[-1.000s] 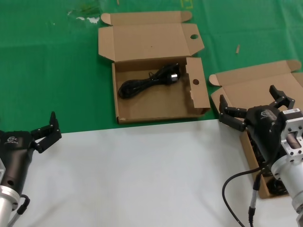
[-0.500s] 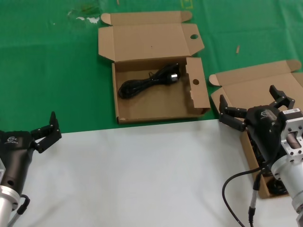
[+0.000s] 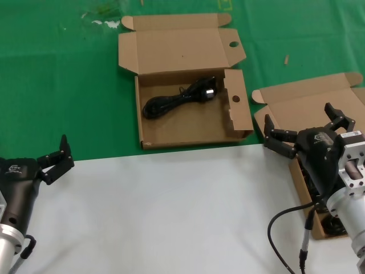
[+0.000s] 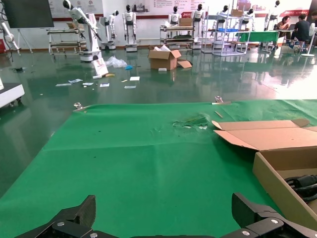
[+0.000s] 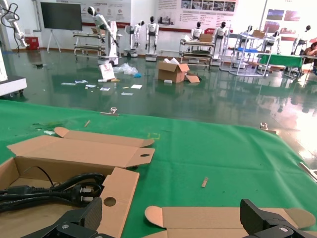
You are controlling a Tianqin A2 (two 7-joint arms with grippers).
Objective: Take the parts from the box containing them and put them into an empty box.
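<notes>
The holed box point(image 3: 188, 111) lies open on the green cloth point(image 3: 57, 85) near the middle of the table, its lid folded back away from the robot and round holes showing in its flaps. One coiled black cable point(image 3: 178, 98) lies inside it, toward the lid side, plug end pointing to the robot's right. The right wrist view shows the same cable point(image 5: 49, 191) and a holed flap point(image 5: 116, 191) lying roughly flat just beside it.

The plain box point(image 3: 308, 114) sits to the right, also open, partly hidden under the right arm. More black cables point(image 3: 333, 225) show in it near the arm's base.

The right gripper point(image 3: 305, 132) hovers over the plain box with its fingers spread wide, holding nothing. In its wrist view both fingertips point(image 5: 77, 220) stand far apart at the frame's edge.

The left gripper point(image 3: 57, 155) is parked at the near left, at the border of the green cloth and the white sheet point(image 3: 159, 211), fingers spread and empty; its fingertips point(image 4: 74, 220) are well apart in its wrist view
</notes>
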